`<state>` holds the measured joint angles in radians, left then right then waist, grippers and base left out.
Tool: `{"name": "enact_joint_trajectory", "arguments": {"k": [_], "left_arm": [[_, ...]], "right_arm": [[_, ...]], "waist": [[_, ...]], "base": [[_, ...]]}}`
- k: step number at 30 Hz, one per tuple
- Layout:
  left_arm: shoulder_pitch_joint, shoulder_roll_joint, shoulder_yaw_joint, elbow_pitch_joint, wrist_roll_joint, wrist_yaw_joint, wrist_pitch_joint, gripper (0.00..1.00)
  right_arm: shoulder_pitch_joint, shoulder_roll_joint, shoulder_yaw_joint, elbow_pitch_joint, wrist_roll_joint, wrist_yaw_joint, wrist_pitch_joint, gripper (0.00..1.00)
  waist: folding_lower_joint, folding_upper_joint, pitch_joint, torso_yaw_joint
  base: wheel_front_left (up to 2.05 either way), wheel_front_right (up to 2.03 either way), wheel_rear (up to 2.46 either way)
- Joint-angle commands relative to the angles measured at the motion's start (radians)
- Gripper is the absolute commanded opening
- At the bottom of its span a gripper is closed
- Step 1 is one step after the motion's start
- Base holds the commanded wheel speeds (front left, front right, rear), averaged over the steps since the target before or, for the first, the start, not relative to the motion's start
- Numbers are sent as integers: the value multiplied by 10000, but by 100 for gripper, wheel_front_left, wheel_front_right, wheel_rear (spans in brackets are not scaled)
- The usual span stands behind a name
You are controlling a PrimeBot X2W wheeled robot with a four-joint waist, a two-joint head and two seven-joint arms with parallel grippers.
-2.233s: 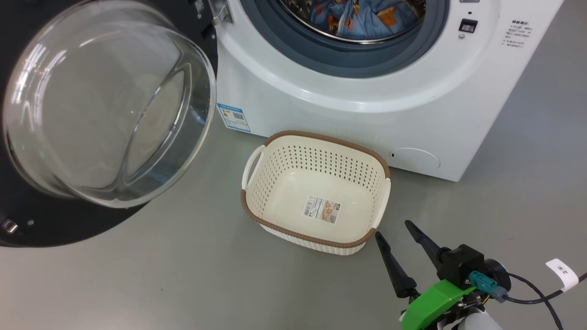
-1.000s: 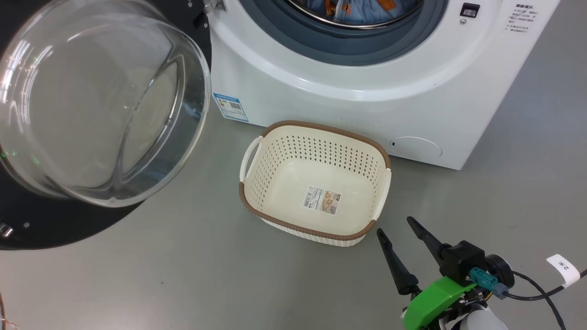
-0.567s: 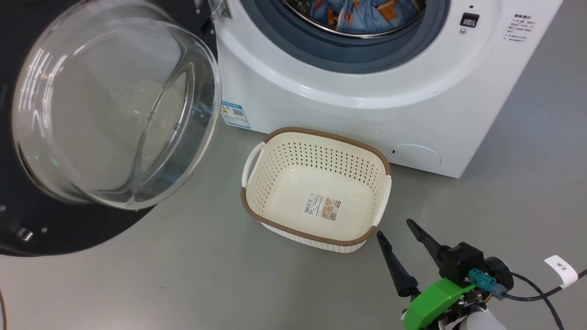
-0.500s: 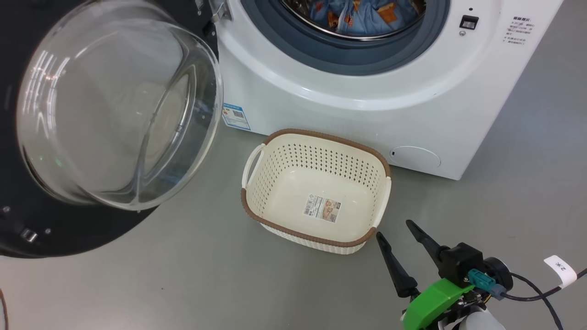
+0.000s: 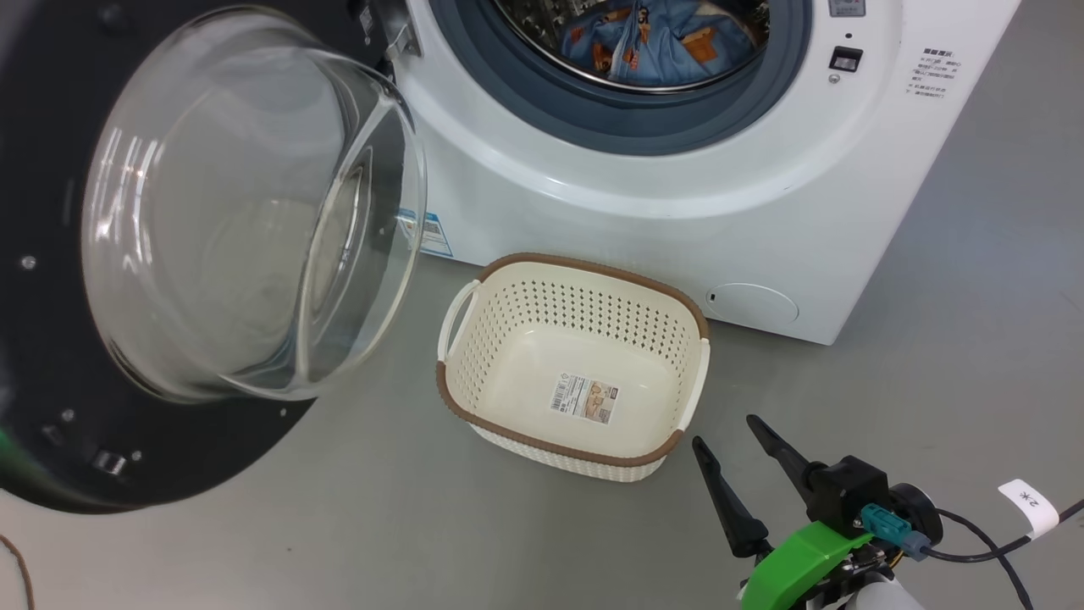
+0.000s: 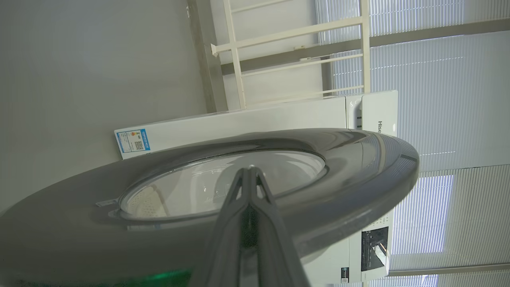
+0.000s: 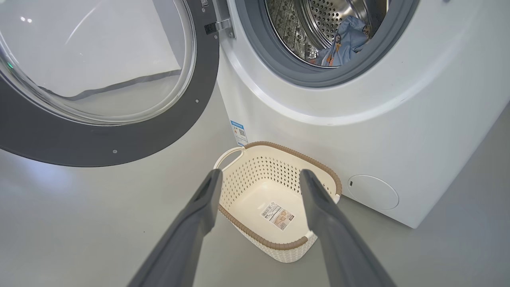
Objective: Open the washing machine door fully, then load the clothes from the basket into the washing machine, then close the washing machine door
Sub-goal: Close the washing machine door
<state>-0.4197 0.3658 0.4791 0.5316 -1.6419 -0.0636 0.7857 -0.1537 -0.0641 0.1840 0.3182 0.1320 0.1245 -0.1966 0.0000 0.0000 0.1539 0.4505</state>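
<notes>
The washing machine door (image 5: 169,462) stands part-way open at the left, its glass bowl bulging toward the drum. Inside the washing machine (image 5: 644,229) lie the clothes (image 5: 652,42), blue with orange figures. The basket (image 5: 584,264) sits empty on the floor before the machine, with a label on its bottom. My right gripper (image 5: 724,430) hovers open just right of the basket's near corner, holding nothing. In the right wrist view that gripper (image 7: 261,173) frames the basket (image 7: 295,151), with the clothes (image 7: 342,40) above. My left gripper (image 6: 251,169) is shut and empty, its tips close over the door's (image 6: 358,159) outer face.
Grey floor spreads around the basket and to the right of the machine. A black cable with a white tag (image 5: 1029,506) trails at the lower right. A thin brown cord (image 5: 17,576) lies at the lower left. Behind the machine stand a white frame (image 6: 279,40) and window blinds.
The door has swung some way toward the machine, its glass bowl now covering part of the blue sticker. The head camera has shifted slightly. The right gripper has stayed open in place.
</notes>
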Motion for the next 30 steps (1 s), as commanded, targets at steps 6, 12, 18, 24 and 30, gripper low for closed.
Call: {"name": "enact_joint_trajectory", "arguments": {"k": [6,12,18,24,30], "left_arm": [[746,176,39,-1682,-441,451,1004,0],[1334,-130,110,-2763,-807,798,1416,0],[2034,-490,103,-4141,-1228,1213,1944,0],[2628,-908,-5,-5363,-1450,1354,2238,0],[3211,-1527,-342,-6692,-1606,1204,2512,0]], "right_arm": [[-204,112,282,-128,179,62,-139,100],[-223,117,278,-117,197,62,-181,100],[-216,125,139,-100,241,62,-274,100],[-278,132,73,-64,293,62,-359,100],[-330,136,16,-18,397,62,-458,100]], "waist": [[0,0,-107,-208],[0,0,-182,-496],[0,0,-218,-879],[0,0,-179,-1316],[0,0,-136,-1924]], "base": [[0,0,0],[0,0,0],[0,0,0],[0,0,0],[0,0,0]]}}
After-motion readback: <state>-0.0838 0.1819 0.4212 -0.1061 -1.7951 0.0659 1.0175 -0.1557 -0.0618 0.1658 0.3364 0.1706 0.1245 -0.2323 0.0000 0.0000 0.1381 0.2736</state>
